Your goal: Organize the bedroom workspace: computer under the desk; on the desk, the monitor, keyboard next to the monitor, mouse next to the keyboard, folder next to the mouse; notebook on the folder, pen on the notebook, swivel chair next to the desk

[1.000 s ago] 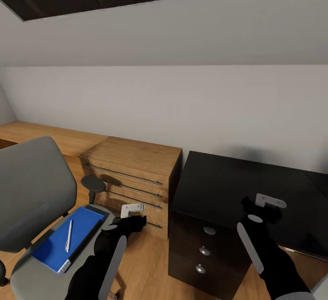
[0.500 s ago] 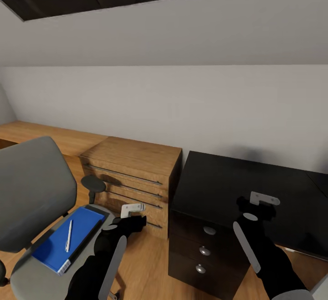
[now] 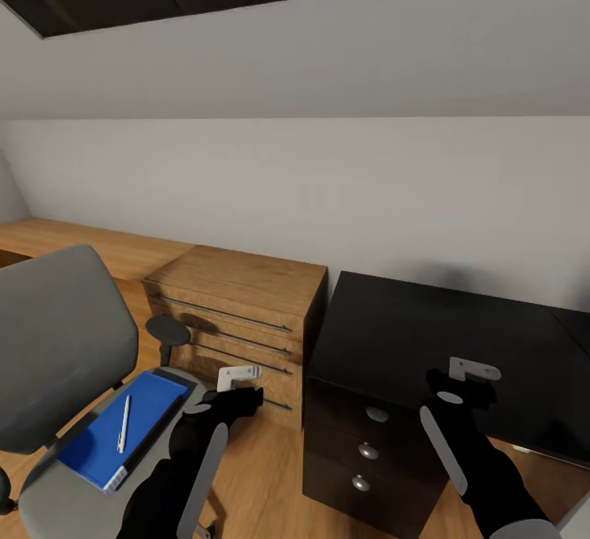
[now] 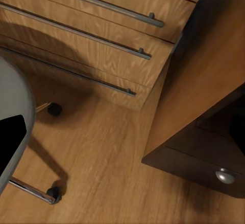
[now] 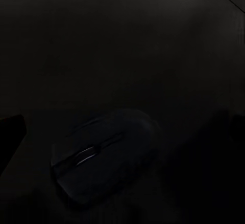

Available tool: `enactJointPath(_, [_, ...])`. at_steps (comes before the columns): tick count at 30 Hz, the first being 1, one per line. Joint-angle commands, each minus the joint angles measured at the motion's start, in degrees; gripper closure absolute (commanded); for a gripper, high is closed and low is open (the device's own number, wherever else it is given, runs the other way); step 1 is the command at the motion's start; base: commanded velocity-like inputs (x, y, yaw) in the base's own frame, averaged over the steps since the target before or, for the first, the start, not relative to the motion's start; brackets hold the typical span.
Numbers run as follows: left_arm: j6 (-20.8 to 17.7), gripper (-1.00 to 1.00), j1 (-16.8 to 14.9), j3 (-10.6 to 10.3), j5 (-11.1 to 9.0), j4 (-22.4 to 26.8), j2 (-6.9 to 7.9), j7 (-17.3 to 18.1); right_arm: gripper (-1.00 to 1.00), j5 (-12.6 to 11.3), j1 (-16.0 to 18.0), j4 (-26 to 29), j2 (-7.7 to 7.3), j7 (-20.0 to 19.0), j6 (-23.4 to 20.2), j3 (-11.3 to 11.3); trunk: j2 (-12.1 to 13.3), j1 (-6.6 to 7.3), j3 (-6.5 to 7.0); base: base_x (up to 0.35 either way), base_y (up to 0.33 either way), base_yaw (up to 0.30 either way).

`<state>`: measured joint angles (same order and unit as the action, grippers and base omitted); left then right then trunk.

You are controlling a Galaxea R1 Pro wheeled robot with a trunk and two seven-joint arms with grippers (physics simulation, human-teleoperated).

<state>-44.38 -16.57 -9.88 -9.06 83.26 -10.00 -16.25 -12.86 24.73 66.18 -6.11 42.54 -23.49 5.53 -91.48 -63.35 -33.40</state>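
At about eight o'clock in my head view sits the swivel chair (image 3: 61,342), grey back toward the wall, and on its seat the blue folder (image 3: 123,427) lies flat with the white pen (image 3: 124,423) resting on top of it. A dark edge shows along the folder's right side that I take for the notebook, though I cannot tell it apart for sure. My left gripper (image 3: 239,375) hangs at seven o'clock, just right of the chair seat and in front of the wooden drawer chest (image 3: 238,318); I cannot tell how far its fingers are apart, and I see nothing in them. Its wrist camera looks down on the chest's bar handles and the wooden floor (image 4: 102,168).

At four o'clock my right gripper (image 3: 474,370) hovers over the near part of the black desk (image 3: 410,326), above the drawer unit with its round knobs. Its wrist view shows the mouse (image 5: 104,152) lying on the dark desktop just below the camera; whether the fingers hold it or are spread clear of it I cannot tell.

I judge the mouse step is in hand. Next I need to confirm the mouse is settled and lift the right arm away, then turn to the folder on the chair with the left.
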Motion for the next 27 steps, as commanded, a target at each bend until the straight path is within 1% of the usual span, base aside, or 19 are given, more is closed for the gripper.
enactJointPath(1, [-0.2,-1.00,0.0,0.0,-0.6,0.1,0.00,-0.5,-1.00,-0.3,0.1,-0.1,-0.08,0.1,-0.3,0.1,0.0,0.00,-0.06,0.000,0.000,0.000])
enactJointPath(3, [-0.2,-1.00,0.0,0.0,-0.6,0.1,0.00,-0.5,-1.00,-0.3,0.3,-0.4,-0.11,-0.4,-0.3,-0.1,0.0,0.00,-0.06,0.000,0.000,0.000])
enactJointPath(13, [-0.2,-1.00,0.0,0.0,-0.6,0.1,0.00,-0.5,-1.00,-0.4,3.1,-6.1,-0.13,-1.0,0.0,-0.3,0.0,0.00,-0.06,0.000,0.000,0.000])
enactJointPath(17, [-0.2,-1.00,0.0,0.0,-0.6,0.1,0.00,-0.5,-1.00,-0.4,3.2,-6.4,-0.13,-1.7,0.0,-0.3,0.0,0.00,-0.06,0.000,0.000,0.000])
enactJointPath(21, [-0.2,-1.00,0.0,0.0,-0.6,0.1,0.00,-0.5,-1.00,-0.3,3.3,-6.5,-0.13,-3.8,0.0,-0.3,0.0,0.00,-0.06,0.000,0.000,0.000])
enactJointPath(24, [-0.2,-1.00,0.0,0.0,-0.6,0.1,0.00,-0.5,-1.00,-0.3,3.3,-6.5,-0.13,-4.3,0.0,-0.4,0.0,0.00,-0.06,0.000,0.000,0.000])
enactJointPath(27, [-0.2,-1.00,0.0,0.0,-0.6,0.1,0.00,-0.5,-1.00,-0.3,3.4,-7.3,-0.13,-4.7,0.0,-1.0,0.0,0.00,-0.06,0.000,0.000,0.000])
